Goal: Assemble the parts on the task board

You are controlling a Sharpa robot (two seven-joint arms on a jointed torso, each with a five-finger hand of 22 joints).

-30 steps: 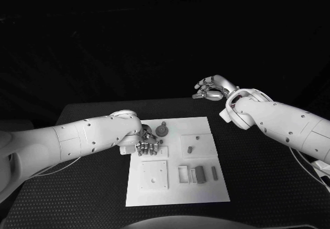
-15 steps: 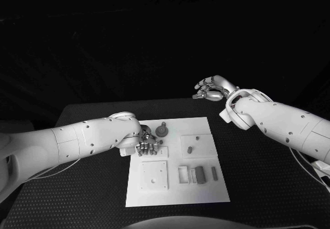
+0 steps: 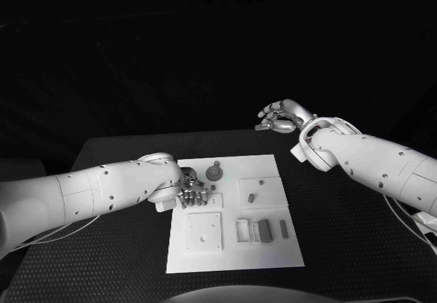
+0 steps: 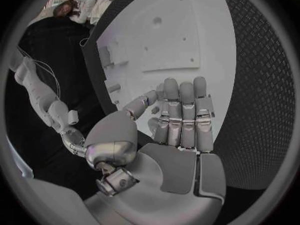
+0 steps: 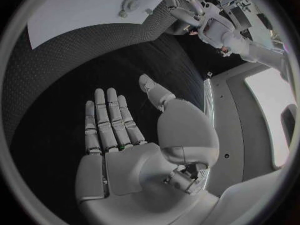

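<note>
Black tabletop (image 3: 109,252), white board (image 3: 232,252) lying flat at its middle, long side running away from the robot.

Left robot hand (image 3: 193,192) — down over the board's far-left corner region, at the far-left part of the plate, fingers pointing down at the board. In the left wrist view the hand (image 4: 178,122) has its fingers bent and side by side, thumb tip up to the index finger, palm facing the board; something small most likely sits between thumb and fingers. Closed, most likely holding a small part. Whether the fingertips touch the board I cannot tell.

Right robot hand (image 3: 284,118) — raised a little above the tabletop's far edge, well apart from the board. Its own wrist view shows the hand (image 5: 125,130) flat, fingers extended and close together, thumb spread away, nothing in it. Released.

Parts on the board, all grey here:
- round part (image 3: 215,172) just beside the left hand, toward the far edge of the board;
- small slug (image 3: 251,198) on a raised square plate at the board's right-middle;
- dark block (image 3: 265,230) standing in a slot fixture near the near-right area, with a thin bar (image 3: 284,228) just beside it.

A square plate (image 3: 204,230) with small holes lies on the near-left part of the board, just nearer the robot than the left hand.
</note>
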